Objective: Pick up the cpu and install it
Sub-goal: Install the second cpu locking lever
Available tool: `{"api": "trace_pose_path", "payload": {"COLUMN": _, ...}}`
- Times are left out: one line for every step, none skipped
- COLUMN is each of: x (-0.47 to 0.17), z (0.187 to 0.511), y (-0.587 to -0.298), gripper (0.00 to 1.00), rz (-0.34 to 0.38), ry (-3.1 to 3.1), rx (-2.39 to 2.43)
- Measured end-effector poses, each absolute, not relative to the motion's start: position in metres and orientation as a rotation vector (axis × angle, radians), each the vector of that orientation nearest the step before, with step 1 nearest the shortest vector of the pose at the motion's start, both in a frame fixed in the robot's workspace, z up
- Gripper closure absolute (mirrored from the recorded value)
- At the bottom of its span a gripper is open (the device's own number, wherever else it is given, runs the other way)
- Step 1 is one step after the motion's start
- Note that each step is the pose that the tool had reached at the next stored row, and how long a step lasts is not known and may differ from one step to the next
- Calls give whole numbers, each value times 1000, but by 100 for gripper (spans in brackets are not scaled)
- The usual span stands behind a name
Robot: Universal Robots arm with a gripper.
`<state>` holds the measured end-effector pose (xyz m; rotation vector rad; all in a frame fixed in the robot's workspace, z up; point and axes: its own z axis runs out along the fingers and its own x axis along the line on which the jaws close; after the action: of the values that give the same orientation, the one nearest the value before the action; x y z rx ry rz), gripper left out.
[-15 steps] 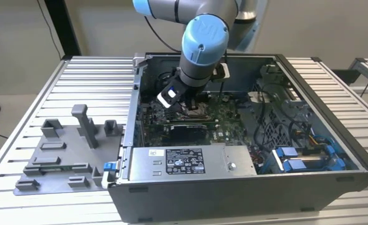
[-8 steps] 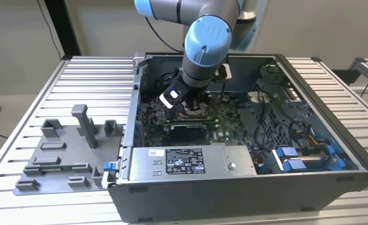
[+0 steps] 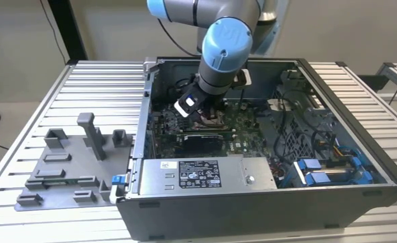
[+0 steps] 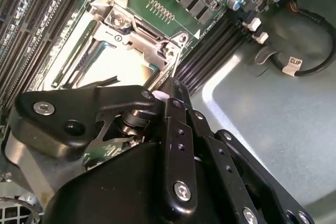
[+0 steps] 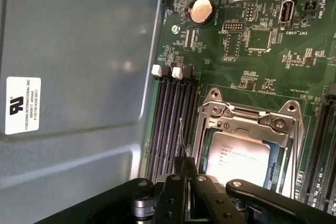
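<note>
The cpu [image 5: 239,158], a silvery square with small print on top, lies inside the metal-framed socket [image 5: 247,116] on the green motherboard. In the second wrist view the socket frame [image 4: 142,32] surrounds a bright metal surface. My gripper [image 3: 202,119] hangs low inside the open computer case, just above the socket. Its black fingers come together in a single tip in both wrist views [image 4: 167,90] [image 5: 187,163], and I see nothing held between them. The tip stands at the socket's edge, beside the memory slots [image 5: 170,124].
The case walls [image 3: 266,200] ring the motherboard, with the power supply [image 3: 198,174] along the near side and blue plastic parts [image 3: 320,169] at the exterior view's right. A grey tray with upright posts [image 3: 63,172] sits on the slatted table at the exterior view's left.
</note>
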<state>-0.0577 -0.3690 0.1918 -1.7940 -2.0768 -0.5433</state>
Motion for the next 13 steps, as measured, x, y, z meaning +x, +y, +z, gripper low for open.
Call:
{"api": "trace_pose_path", "payload": {"x": -57, "z": 192, "y": -368, "gripper": 100, "rz": -543, "ry": -2077, "rx": -1794}}
{"api": "trace_pose_path", "payload": {"x": -56, "z": 192, "y": -368, "gripper": 100, "rz": -543, "ry": -2077, "rx": -1794}}
{"api": "trace_pose_path", "payload": {"x": -55, "z": 192, "y": -368, "gripper": 100, "rz": -544, "ry": -2077, "rx": -1793}}
{"api": "trace_pose_path", "payload": {"x": -55, "z": 192, "y": -367, "gripper": 100, "rz": -544, "ry": -2077, "rx": -1793}}
{"api": "trace_pose_path", "payload": {"x": -55, "z": 193, "y": -367, "gripper": 100, "rz": -544, "ry": -2077, "rx": -1794}}
{"api": "trace_pose_path", "payload": {"x": -55, "z": 196, "y": -367, "gripper": 100, "rz": -544, "ry": -2077, "rx": -1793}}
{"api": "trace_pose_path", "payload": {"x": -56, "z": 200, "y": -367, "gripper": 100, "rz": -544, "ry": -2077, "rx": -1793}}
{"api": "trace_pose_path", "payload": {"x": -58, "z": 205, "y": -367, "gripper": 100, "rz": -545, "ry": -2077, "rx": -1793}}
{"api": "trace_pose_path", "payload": {"x": -61, "z": 209, "y": -367, "gripper": 100, "rz": -544, "ry": -2077, "rx": -1793}}
{"api": "trace_pose_path", "payload": {"x": -64, "z": 213, "y": -367, "gripper": 100, "rz": -544, "ry": -2077, "rx": -1793}}
{"api": "trace_pose_path", "payload": {"x": -68, "z": 214, "y": -367, "gripper": 100, "rz": -544, "ry": -2077, "rx": -1793}}
{"api": "trace_pose_path", "payload": {"x": -72, "z": 215, "y": -367, "gripper": 100, "rz": -544, "ry": -2077, "rx": -1793}}
{"api": "trace_pose_path", "payload": {"x": -76, "z": 215, "y": -367, "gripper": 100, "rz": -544, "ry": -2077, "rx": -1793}}
